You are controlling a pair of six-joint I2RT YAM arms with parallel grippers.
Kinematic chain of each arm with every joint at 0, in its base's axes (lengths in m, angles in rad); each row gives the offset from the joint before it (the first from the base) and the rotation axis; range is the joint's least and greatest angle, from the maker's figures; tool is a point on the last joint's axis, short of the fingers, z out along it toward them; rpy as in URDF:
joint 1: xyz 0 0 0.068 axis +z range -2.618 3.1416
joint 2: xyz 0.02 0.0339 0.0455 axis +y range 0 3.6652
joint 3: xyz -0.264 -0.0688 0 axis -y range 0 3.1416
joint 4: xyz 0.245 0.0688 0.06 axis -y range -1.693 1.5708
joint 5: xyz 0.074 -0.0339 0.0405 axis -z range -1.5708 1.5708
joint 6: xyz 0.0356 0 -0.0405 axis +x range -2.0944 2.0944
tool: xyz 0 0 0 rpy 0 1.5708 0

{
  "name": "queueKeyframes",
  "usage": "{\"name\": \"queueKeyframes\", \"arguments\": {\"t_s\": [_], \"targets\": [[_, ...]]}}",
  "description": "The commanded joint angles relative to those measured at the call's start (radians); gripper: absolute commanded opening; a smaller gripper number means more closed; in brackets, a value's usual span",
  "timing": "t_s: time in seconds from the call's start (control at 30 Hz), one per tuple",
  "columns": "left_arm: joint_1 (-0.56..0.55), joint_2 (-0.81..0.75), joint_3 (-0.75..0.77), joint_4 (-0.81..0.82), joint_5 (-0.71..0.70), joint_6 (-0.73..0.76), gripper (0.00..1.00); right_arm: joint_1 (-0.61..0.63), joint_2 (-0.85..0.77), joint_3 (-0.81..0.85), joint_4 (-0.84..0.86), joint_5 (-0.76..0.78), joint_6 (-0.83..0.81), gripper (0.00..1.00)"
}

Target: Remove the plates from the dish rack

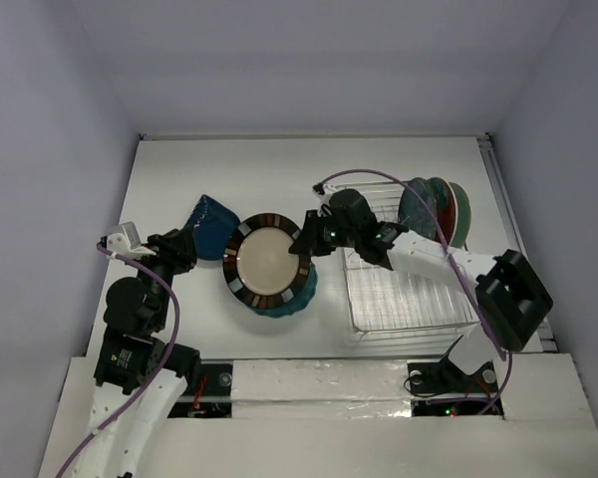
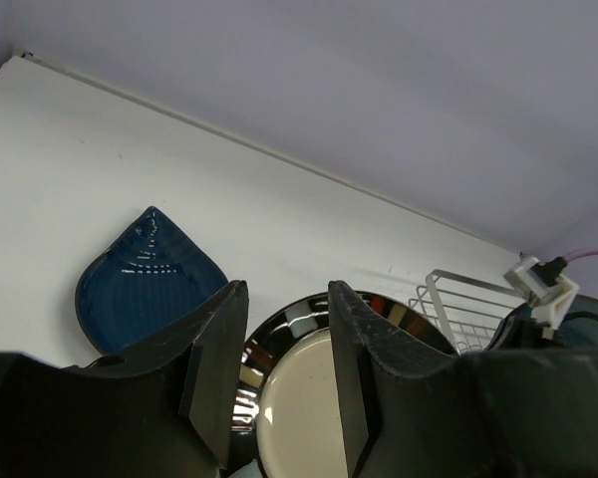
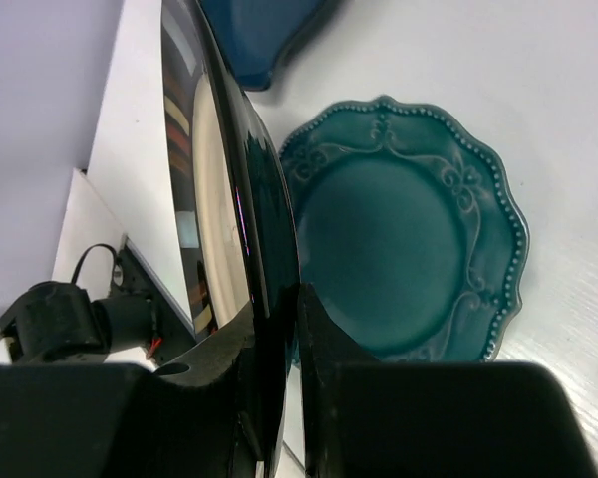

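Observation:
My right gripper [image 1: 306, 242] [image 3: 279, 299] is shut on the rim of the cream plate with a dark patterned rim [image 1: 266, 263] [image 3: 241, 189] [image 2: 309, 398]. It holds that plate just left of the dish rack [image 1: 404, 284], above a teal scalloped plate [image 1: 291, 302] [image 3: 399, 239] that lies flat on the table. A dark blue plate [image 1: 208, 226] [image 2: 145, 279] [image 3: 264, 30] lies further left. More plates [image 1: 439, 210] stand upright at the rack's far right corner. My left gripper [image 1: 184, 249] [image 2: 287, 299] stands open and empty by the dark blue plate.
The silver wire rack [image 2: 458, 304] fills the right half of the white table [image 1: 279, 169]. A purple cable [image 1: 379, 181] loops over the right arm. Walls close the table in at the back and both sides.

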Motion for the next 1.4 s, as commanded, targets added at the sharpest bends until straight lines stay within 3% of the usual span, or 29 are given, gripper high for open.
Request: {"name": "queueKeyframes", "arguments": {"t_s": [0.0,0.4,0.8,0.97,1.2,1.37], "targets": [[0.005,0.005,-0.003,0.039,0.003,-0.001,0.35,0.01,0.001,0.016,0.234,-0.07,0.069,0.0],[0.005,0.004,-0.005,0.039,0.003,-0.001,0.35,0.01,0.051,-0.089,0.27,-0.046,0.091,0.04],[0.005,0.002,-0.005,0.041,0.003,-0.003,0.35,0.01,0.066,-0.123,0.152,0.054,0.037,0.48],[0.005,-0.002,-0.005,0.041,0.003,-0.001,0.35,0.01,0.066,-0.134,0.108,0.103,0.023,0.51],[0.005,-0.007,-0.005,0.039,0.003,-0.001,0.35,0.042,0.078,-0.099,0.027,0.216,0.007,0.76],[0.005,-0.018,-0.005,0.038,0.003,-0.001,0.35,0.062,0.097,-0.05,-0.076,0.298,-0.01,0.85]]}}
